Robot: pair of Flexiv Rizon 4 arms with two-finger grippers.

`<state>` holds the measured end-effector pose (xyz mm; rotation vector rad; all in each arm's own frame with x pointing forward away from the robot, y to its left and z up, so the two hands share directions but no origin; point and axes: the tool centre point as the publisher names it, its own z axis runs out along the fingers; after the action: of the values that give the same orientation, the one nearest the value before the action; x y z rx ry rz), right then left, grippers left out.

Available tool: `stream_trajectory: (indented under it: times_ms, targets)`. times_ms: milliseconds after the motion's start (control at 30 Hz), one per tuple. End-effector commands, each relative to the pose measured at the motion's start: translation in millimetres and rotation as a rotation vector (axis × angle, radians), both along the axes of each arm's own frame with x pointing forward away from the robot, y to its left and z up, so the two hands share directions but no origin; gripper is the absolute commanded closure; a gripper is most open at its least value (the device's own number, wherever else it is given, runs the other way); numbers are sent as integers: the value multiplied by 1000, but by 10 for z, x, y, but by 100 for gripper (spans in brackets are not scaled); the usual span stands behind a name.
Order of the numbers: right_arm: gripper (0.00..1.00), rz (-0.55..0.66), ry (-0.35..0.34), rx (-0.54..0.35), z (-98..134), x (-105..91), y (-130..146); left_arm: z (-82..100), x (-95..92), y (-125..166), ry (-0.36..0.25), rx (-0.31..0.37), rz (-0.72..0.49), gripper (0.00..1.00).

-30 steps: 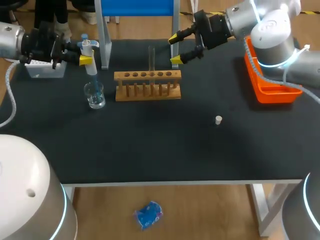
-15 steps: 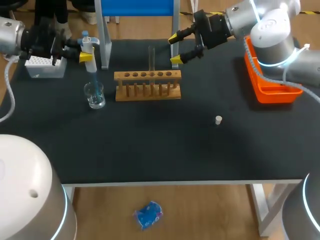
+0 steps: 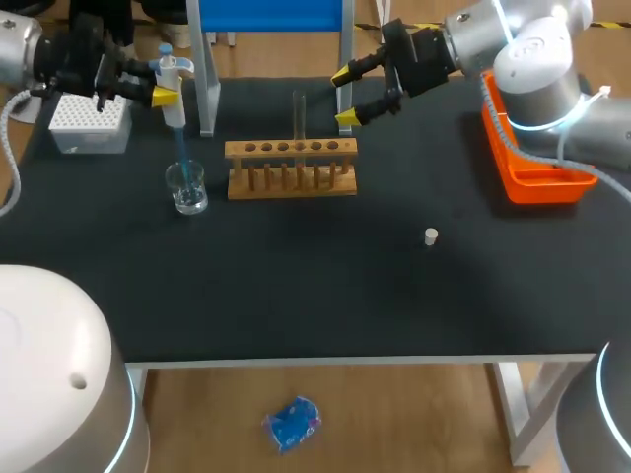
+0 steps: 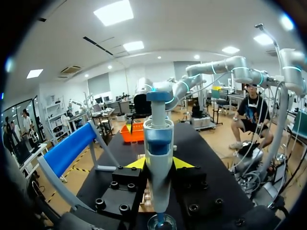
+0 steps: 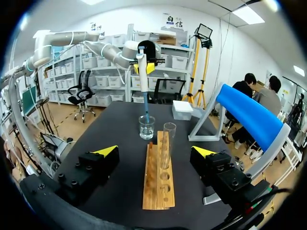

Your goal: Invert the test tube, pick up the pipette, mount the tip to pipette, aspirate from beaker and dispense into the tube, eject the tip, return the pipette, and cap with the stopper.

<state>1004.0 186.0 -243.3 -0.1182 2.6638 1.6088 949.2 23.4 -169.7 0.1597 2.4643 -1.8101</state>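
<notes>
Gripping the pipette (image 3: 175, 110) upright, our left tool (image 3: 163, 96) holds its tip (image 3: 182, 153) at the beaker (image 3: 186, 187) mouth, ten o'clock on the bench (image 3: 296, 296), likely after aspirating. Our right tool (image 3: 347, 97) hovers open at two o'clock of the test tube (image 3: 299, 116).

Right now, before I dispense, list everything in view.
test tube rack: 1, wooden, far middle
test tube: 1, clear, upright in rack
beaker: 1, clear, left of rack
pipette: 1, white-blue, in left gripper, over beaker
stopper: 1, white, right of rack
tip box: 1, white, far left
bin: 1, orange, right edge
stand: 1, grey with blue top, far edge
left gripper: shut on pipette
right gripper: open, beyond rack's right end
</notes>
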Motion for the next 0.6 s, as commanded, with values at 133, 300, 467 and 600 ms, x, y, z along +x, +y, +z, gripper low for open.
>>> stream_trajectory:
  times_ms: [133, 300, 467, 600]
  targets:
    - [0, 1, -1, 1, -4, 0, -4, 199, -48, -27, -13, 29, -1, 100]
    - [0, 1, -1, 1, -4, 0, -4, 283, -68, -46, -21, 43, -5, 100]
    - [0, 1, -1, 1, -4, 0, -4, 321, -74, -54, -22, 49, -5, 100]
    - [0, 1, -1, 1, -4, 0, -4, 321, -74, -54, -22, 49, -5, 100]
